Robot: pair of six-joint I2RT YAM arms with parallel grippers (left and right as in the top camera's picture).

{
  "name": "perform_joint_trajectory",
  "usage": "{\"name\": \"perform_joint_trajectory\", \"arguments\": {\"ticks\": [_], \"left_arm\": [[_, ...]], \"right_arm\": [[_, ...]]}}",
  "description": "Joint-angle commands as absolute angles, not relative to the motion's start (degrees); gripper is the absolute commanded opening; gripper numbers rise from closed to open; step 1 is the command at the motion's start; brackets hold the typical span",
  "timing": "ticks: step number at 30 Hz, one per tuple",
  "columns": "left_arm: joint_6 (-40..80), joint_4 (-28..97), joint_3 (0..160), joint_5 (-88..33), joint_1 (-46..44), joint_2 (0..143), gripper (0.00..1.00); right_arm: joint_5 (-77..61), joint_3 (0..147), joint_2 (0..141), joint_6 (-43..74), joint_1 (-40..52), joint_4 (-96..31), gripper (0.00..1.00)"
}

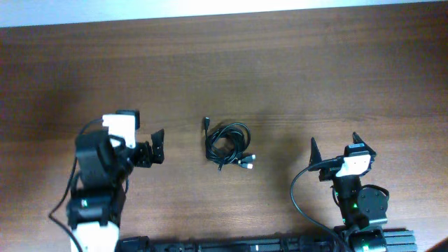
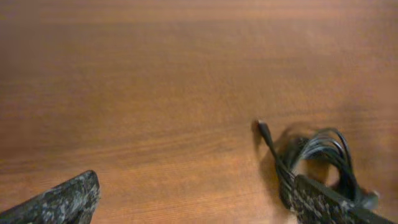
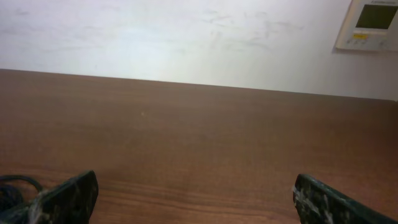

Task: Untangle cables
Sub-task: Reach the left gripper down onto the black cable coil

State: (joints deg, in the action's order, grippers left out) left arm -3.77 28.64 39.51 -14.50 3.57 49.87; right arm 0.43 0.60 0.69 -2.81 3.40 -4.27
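Overhead shows tangled cables (image 1: pixel 225 147); right wrist, a wall panel (image 3: pixel 375 23).

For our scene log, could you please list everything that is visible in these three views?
cables: one tangled bundle, strand count unclear, black with silvery plug ends, middle of the table between the arms
table: one, brown wood, under everything
wall: one, white, beyond the table's far edge
wall panel: one, off-white with a greenish screen, upper right of the right wrist view
left gripper: one, black, open, beside the cables, not touching them
right gripper: one, black, open, on the cables' other side, farther off
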Motion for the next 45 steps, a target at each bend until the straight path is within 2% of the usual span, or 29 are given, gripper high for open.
{"name": "perform_joint_trajectory", "arguments": {"ticks": [1, 7, 14, 26, 30, 36, 40, 45], "left_arm": [[-5.30, 34.11, 46.85, -19.03, 3.70, 57.74, 0.99], [-5.30, 41.23, 53.60, -17.56, -1.56, 66.83, 0.99], [-5.28, 38.92, 55.66, -17.65, -11.94, 72.95, 0.99], [-5.17, 37.23, 55.59, -23.46, -15.40, 74.41, 0.99], [1.15, 36.91, 55.59, -23.33, -15.40, 74.41, 0.98], [18.83, 37.15, 55.53, -22.37, -15.68, 75.37, 0.99], [31.48, 41.25, 55.48, -13.02, -16.73, 78.00, 0.99], [36.69, 43.20, 55.48, -5.56, -20.93, 81.67, 0.99]], "right_arm": [[0.69, 0.32, 0.19, -2.76, 2.96, -4.64, 0.99], [0.69, 0.34, 0.21, -2.76, 2.96, -4.64, 0.99], [0.69, 0.32, 0.21, -2.76, 2.96, -4.64, 0.99], [0.69, 0.32, 0.21, -2.76, 2.96, -4.64, 0.98], [0.69, 0.34, 0.21, -2.76, 2.96, -4.64, 0.99], [0.69, 0.32, 0.21, -2.76, 2.96, -4.64, 0.99], [0.69, 0.32, 0.21, -2.76, 2.96, -4.64, 0.99], [0.69, 0.34, 0.21, -2.76, 2.96, -4.64, 0.98]]}}
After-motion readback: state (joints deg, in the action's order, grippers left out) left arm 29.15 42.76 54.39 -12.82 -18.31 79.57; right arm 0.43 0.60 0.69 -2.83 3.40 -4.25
